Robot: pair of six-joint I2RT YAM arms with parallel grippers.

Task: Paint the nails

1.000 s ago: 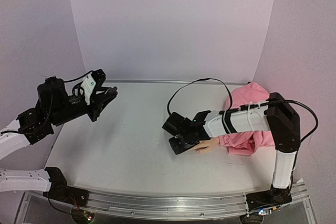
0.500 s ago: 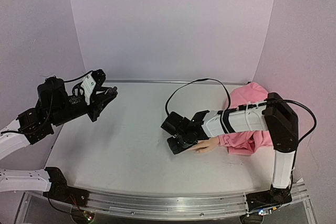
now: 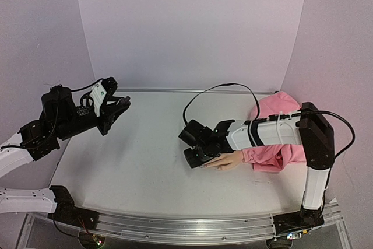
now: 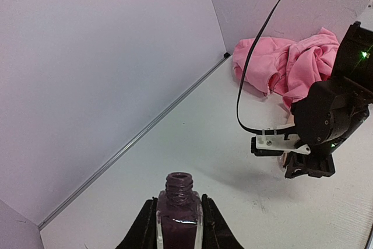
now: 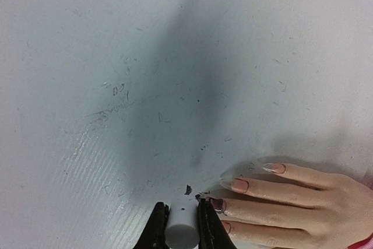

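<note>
My right gripper (image 5: 181,213) is clamped on the white brush cap (image 5: 180,232). Over the last second it has shifted only slightly above the mannequin hand (image 5: 291,199), so I judge I am mid-stroke. The nails (image 5: 217,204) lie just right of my jaws: the nearest looks dark with polish, the next two pale and probably due next. My left gripper (image 4: 179,228), well away, grips the open bottle (image 4: 178,199).

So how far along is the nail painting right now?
Done: the polish bottle is uncapped, clamped in the left gripper. In hand: the right gripper holds the white polish cap at a nail that looks darkened. Left: at least two pale nails.
</note>
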